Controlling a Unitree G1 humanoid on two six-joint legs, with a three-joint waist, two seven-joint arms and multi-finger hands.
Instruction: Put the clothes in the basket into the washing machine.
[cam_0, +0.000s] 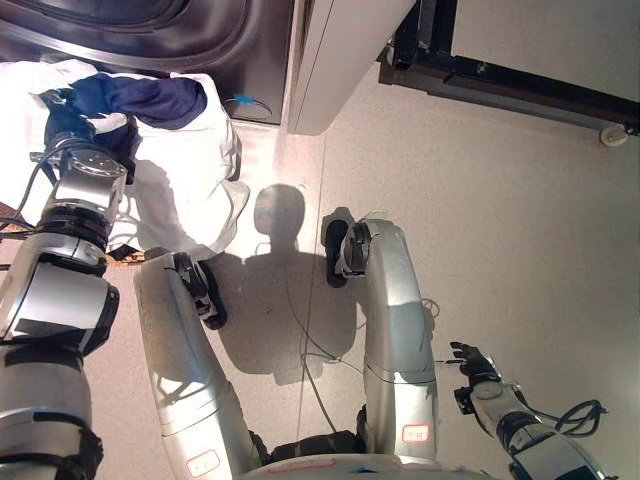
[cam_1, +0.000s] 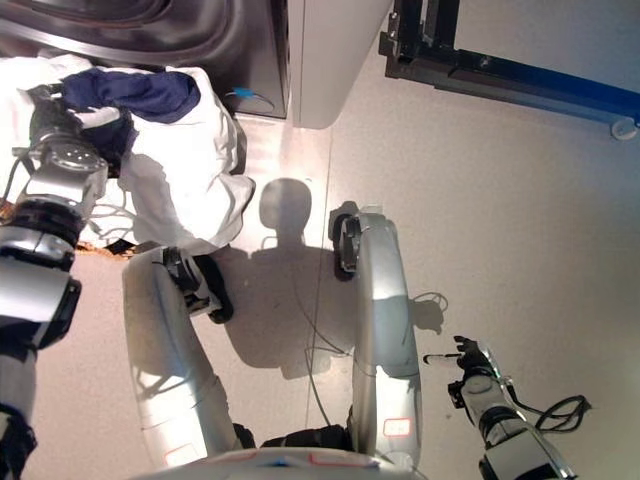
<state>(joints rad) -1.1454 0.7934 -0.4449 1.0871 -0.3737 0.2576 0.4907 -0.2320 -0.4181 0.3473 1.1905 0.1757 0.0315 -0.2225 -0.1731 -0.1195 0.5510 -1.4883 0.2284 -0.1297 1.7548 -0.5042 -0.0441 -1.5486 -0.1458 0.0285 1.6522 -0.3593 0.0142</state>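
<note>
Currently mid-transfer: washing machine (cam_0: 150, 30) sits at top left, its dark front just behind the heap. White clothes (cam_0: 190, 180) are piled below it, covering most of the basket (cam_0: 125, 255), with a navy garment (cam_0: 150, 98) on top. Left hand (cam_0: 75, 125) is buried in the navy cloth; grip cannot be told. Right hand (cam_0: 472, 362) hangs idle, fingers relaxed. Next move, by my reckoning: lift and carry toward the drum.

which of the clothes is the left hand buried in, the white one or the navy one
The navy garment: the left hand sits in its folds atop the pile, while the white cloth spreads beneath and beside it.
</note>
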